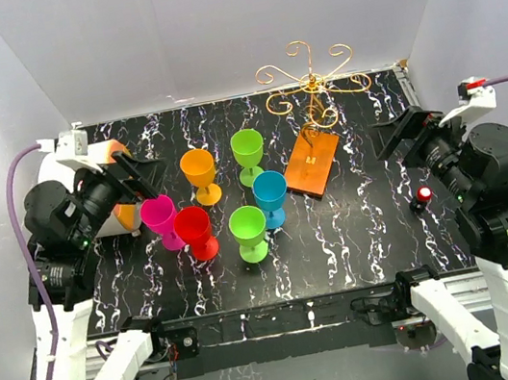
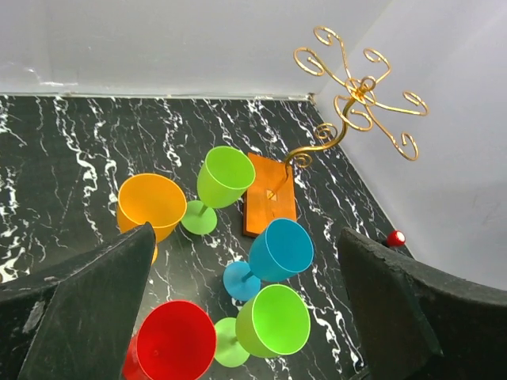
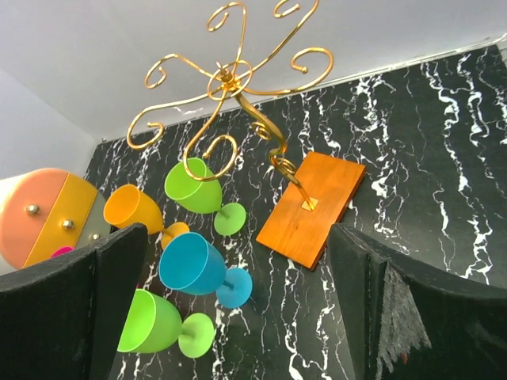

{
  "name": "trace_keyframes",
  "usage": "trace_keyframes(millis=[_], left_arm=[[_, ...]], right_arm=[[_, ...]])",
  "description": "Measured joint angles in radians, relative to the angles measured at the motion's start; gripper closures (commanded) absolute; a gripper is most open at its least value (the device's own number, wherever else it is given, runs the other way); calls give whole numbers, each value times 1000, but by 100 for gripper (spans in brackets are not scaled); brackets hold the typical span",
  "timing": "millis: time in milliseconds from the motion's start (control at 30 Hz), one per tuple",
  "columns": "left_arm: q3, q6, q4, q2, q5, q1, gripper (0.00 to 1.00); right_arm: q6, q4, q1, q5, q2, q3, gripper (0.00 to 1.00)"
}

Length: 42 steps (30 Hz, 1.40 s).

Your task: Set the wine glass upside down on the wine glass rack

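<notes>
Since no glass has been taken up yet, both claws are entered as released and empty. The left gripper (image 1: 140,177) is held with jaws spread wide over the table's left side, close to the magenta glass (image 1: 158,216). The right gripper (image 1: 399,134) is held equally wide near the right edge.

Item 1. Wine glass rack (image 1: 314,82): thin gold wire, with curled scroll arms spread from a central post. It is fixed to a flat rectangular orange-brown base (image 1: 313,163), seemingly wooden, set at the back right of the table (image 1: 360,240). No glass is hung on it. The open scrolls are judged to be meant to catch a foot while the bowl hangs down.

Item 2. Wine glasses, six, smooth and opaque, probably plastic: magenta, red glass (image 1: 193,229), orange glass (image 1: 199,172), far green glass (image 1: 247,150), blue glass (image 1: 270,195) and near green glass (image 1: 248,228). All are stood upright, rims up, clustered left of the base, so inversion is required.

Item 3. Table: black, white-veined, glossy.

Item 4. Bottle-like object (image 1: 423,193): small, dark, with a shiny, rounded red top, below the right claw.
</notes>
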Motion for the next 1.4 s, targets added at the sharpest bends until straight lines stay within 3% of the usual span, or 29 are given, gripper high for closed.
trace_keyframes(millis=[267,500,1000,1200,1400], left_arm=[[-139,-52,146,12,128,2,1],[-199,-111,262,59,273,6,1],[-284,-135,390,5,308,6,1],[-323,-164,420,26,337,6,1],[-323,-171,434,23,339,6,1]], right_arm=[[-8,2,0,-51,-2,-78,2],[-39,-3,24,-172,14,-125,8],[-69,-54,32,-462,147,-218,19],[-12,-29,73,-462,181,-270,20],[47,45,214,-329,188,-270,28]])
